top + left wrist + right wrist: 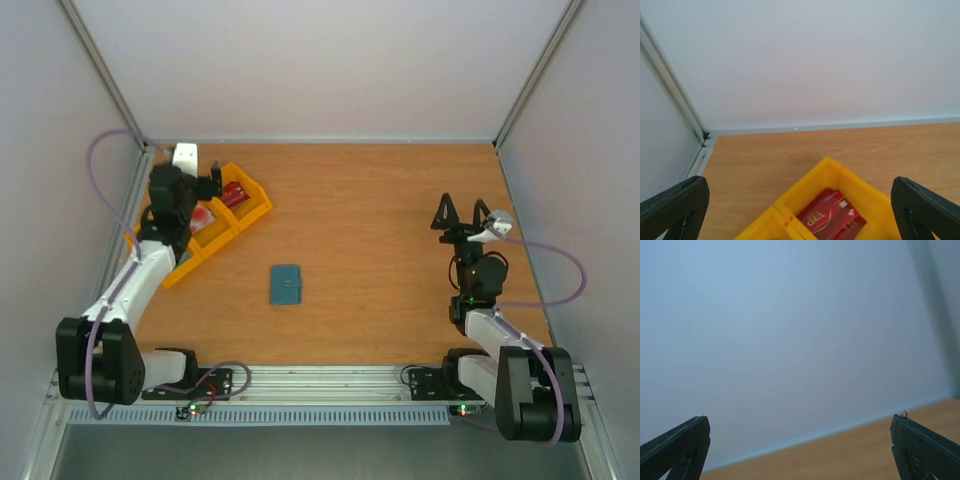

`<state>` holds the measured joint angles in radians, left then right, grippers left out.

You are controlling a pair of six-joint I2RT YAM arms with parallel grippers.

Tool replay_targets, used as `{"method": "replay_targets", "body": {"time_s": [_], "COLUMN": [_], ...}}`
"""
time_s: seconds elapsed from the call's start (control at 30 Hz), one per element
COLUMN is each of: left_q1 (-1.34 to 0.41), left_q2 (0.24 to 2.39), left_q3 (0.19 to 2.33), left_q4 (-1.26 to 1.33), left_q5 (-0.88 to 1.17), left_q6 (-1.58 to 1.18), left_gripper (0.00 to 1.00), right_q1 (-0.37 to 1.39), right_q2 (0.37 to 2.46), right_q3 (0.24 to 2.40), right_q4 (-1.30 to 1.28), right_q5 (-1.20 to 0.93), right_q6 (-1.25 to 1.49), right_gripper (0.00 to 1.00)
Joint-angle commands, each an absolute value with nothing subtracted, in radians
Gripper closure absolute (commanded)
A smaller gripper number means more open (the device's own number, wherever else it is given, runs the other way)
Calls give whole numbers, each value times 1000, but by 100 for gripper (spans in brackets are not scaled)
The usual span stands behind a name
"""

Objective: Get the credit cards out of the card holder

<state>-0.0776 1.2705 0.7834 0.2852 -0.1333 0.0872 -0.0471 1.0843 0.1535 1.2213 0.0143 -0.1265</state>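
Wooden table [380, 250] was mostly bare, left arm [140, 270] reached to the far-left corner and right arm [490, 330] stood folded near its own base. A yellow three-compartment tray [252, 214] sat diagonal in that corner. The left gripper [213, 185] hovered over the tray's far end, jaws spread wide, nothing between them. The right gripper [457, 215] was raised and facing the back wall, also spread wide and empty. The card holder [286, 284] lay flat and closed near the table's middle, well apart from both grippers and from the tray. Its long axis ran roughly near-to-far with a slight tilt. What looked like a small tab showed on its right edge, so we judged the opening side faced right, not certain. Red cards lay in the tray's far compartment, and a paler pinkish one [203, 217] lay in the middle one. We could not tell what the nearest compartment held. Our read was that the step in hand was between picks, with some cards already out and the wallet shut. Whether more were inside was hidden. If so, the next move needed one gripper pinning one half and the other lifting the flap — then a thin edge pinch on a card.
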Motion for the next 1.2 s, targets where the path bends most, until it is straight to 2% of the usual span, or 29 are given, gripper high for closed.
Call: {"method": "replay_targets", "body": {"time_s": [0.0, 0.1, 0.17, 0.23, 0.3, 0.43, 0.57, 0.7, 0.87, 0.93, 1.17], "left_q1": [-73, -103, -152, -213, -273, -347, -347, -330, -275, -273, -256], "left_q2": [1221, 1208, 1218, 1262, 1330, 1467, 1548, 1595, 1651, 1669, 1742], "left_q3": [1112, 1262, 1296, 1301, 1300, 1261, 1183, 1082, 1003, 959, 901], "left_q4": [-401, -735, -875, -977, -1058, -1116, -1038, -918, -797, -747, -653], "left_q5": [50, 264, 359, 370, 353, 375, 444, 558, 616, 665, 683], "left_q6": [98, 67, 47, 28, 18, 17, -56, -151, -219, -232, -246], "left_gripper": [1, 3, 10, 21, 28, 29, 29, 32, 36, 36, 35], "right_q1": [-52, -39, -13, 0, 16, 189, 499, 663, 771, 795, 802], "right_q2": [1009, 915, 887, 883, 896, 945, 1087, 1280, 1555, 1664, 1861], "right_q3": [313, 486, 609, 700, 768, 862, 959, 1019, 1137, 1169, 1178], "right_q4": [1013, 498, 155, -99, -296, -489, -585, -524, -511, -496, -360], "right_q5": [-335, -408, -359, -315, -317, -288, -175, -243, -284, -321, -393], "right_q6": [130, 127, 60, 19, 16, -8, 82, 243, 317, 347, 463], "right_gripper": [1, 1, 1, 2, 5, 13, 16, 20, 27, 33, 43]}}
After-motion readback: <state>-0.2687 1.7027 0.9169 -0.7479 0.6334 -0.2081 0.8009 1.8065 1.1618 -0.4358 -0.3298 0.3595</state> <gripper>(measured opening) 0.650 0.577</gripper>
